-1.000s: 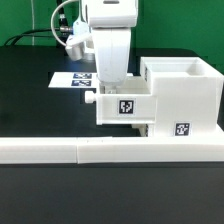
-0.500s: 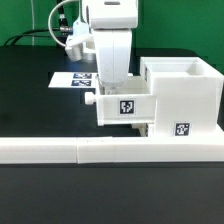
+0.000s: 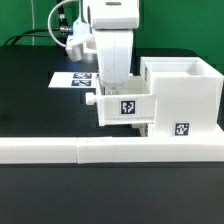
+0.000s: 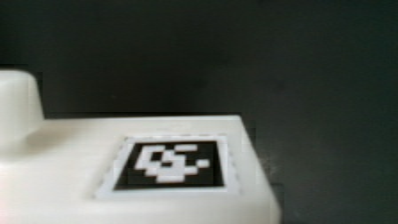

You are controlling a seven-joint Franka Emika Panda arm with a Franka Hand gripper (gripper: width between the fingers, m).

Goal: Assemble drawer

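The small tray [image 3: 123, 107] with its knob [image 3: 90, 99] is sitting partway in the big white housing [image 3: 182, 95], so it looks like it is being slid in. The gripper [image 3: 110, 80] is coming down right over the tray, but I cannot tell if its fingers are pinching. A long white bar [image 3: 110, 150] is lying in front, maybe to stop the housing from sliding.

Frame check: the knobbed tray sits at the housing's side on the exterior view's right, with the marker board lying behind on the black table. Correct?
Not quite. The exterior view shows the knobbed tray at the housing's side on the exterior view's left. The marker board does lie behind on the black table.
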